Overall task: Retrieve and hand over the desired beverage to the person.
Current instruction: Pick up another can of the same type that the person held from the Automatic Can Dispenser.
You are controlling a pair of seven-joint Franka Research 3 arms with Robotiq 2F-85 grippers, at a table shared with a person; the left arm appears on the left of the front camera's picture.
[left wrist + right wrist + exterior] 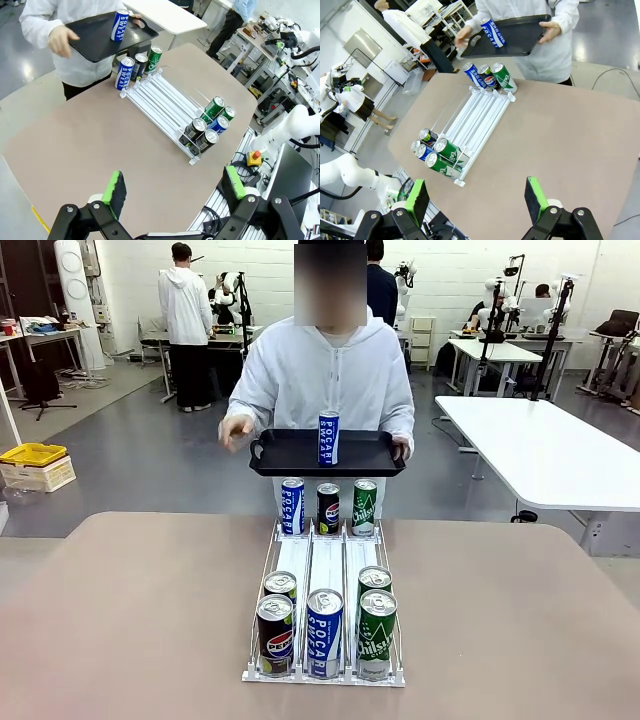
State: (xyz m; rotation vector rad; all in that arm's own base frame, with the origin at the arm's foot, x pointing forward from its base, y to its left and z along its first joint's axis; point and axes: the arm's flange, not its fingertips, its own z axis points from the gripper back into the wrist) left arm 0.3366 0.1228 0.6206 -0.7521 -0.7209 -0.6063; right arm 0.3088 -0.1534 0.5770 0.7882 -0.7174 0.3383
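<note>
While grippers [174, 184] [476, 198] gape, person [330, 375] holds tray [290, 453].

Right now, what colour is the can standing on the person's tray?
The can is blue with white lettering, clearest in the front view.

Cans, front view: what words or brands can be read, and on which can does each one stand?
"POCARI SWEAT": tray can, standing on the tray.
"POCARI SWEAT": far blue can.
"POCARI SWEAT": near blue can.
"pepsi", with logo: near black can.
"Chilsu", rest curving out of sight: near green can.
"pepsi", with logo: far black can.
"Chilsu": far green can.
</note>
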